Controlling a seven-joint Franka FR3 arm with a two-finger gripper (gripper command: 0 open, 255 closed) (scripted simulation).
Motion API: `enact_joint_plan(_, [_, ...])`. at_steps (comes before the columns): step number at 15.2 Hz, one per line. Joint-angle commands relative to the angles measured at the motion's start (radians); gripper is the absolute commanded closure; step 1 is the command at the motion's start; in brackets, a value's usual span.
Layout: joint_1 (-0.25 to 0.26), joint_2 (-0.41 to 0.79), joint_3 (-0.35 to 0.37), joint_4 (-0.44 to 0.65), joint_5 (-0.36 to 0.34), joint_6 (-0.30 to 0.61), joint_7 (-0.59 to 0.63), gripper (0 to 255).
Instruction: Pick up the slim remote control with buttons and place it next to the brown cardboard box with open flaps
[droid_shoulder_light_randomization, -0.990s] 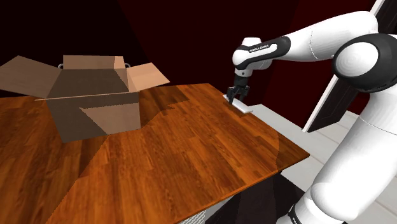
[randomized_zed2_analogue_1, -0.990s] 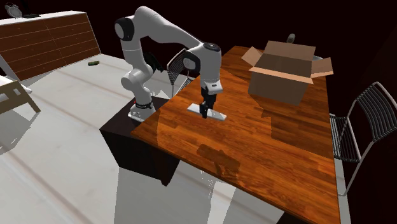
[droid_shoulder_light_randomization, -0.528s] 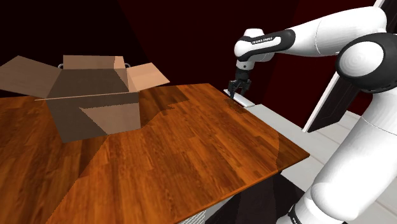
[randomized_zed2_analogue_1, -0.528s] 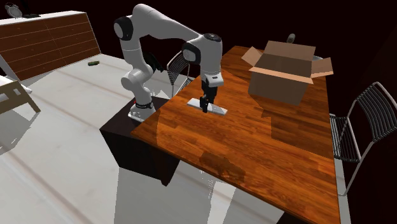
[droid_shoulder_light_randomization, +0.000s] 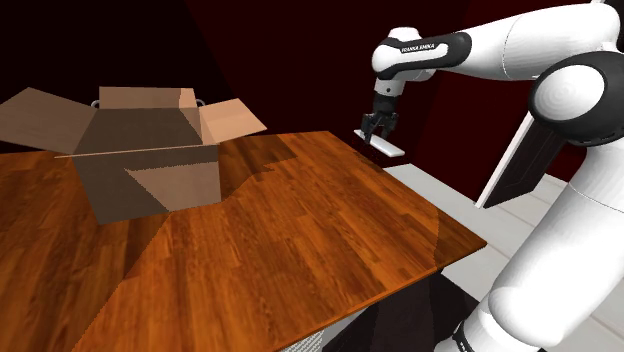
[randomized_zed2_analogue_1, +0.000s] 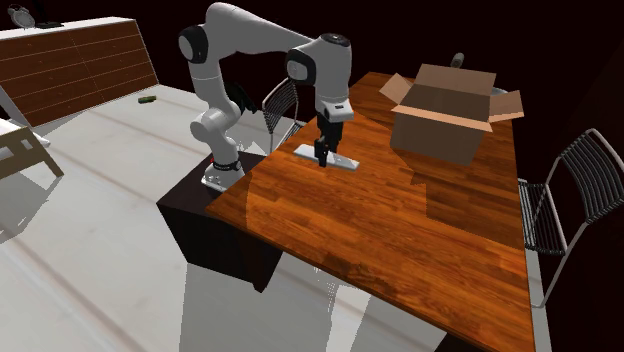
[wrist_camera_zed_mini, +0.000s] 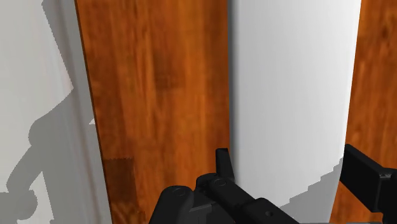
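Gripping white remote (wrist_camera_zed_mini: 292, 95) in gripper (wrist_camera_zed_mini: 289, 167); shoulder view adds cardboard box (droid_shoulder_light_randomization: 150, 150).

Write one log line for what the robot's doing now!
gripper: shut on remote | remote: white, held above table near its edge | box: far end, flaps open | placed: not yet
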Motion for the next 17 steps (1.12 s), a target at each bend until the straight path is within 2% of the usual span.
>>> enact_joint_plan(1, [0.001,-0.007,0.001,0.02,-0.002,-0.026,0.002,255])
enact_joint_plan(17, [-0.003,0.028,-0.002,0.279,0.007,-0.252,-0.005,255])
